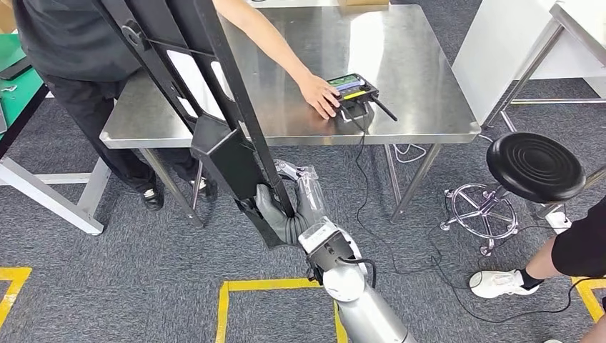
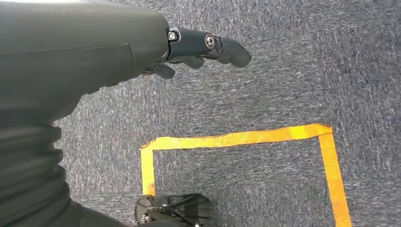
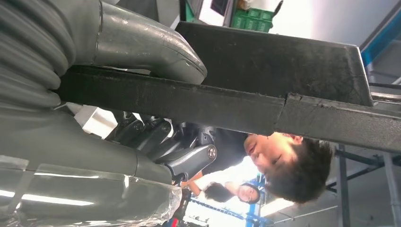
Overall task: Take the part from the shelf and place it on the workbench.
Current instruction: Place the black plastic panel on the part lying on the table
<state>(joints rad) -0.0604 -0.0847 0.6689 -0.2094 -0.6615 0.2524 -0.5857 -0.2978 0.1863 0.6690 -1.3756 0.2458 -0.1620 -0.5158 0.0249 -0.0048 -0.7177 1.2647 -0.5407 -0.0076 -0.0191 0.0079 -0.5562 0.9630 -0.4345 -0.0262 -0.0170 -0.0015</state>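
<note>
Right hand grips the long black part in front of the steel workbench.

In the head view the part runs from the top centre down to the middle of the frame, slanting across the workbench's near edge, its lower end wrapped by the right hand's fingers (thumb on one side, dark fingers curled round the other, as the right wrist view shows). The left hand hangs over grey carpet and yellow tape, its fingers held open with nothing in them. At the upper centre a person's hand rests on a controller lying on the workbench. A black stool stands at the right.
</note>
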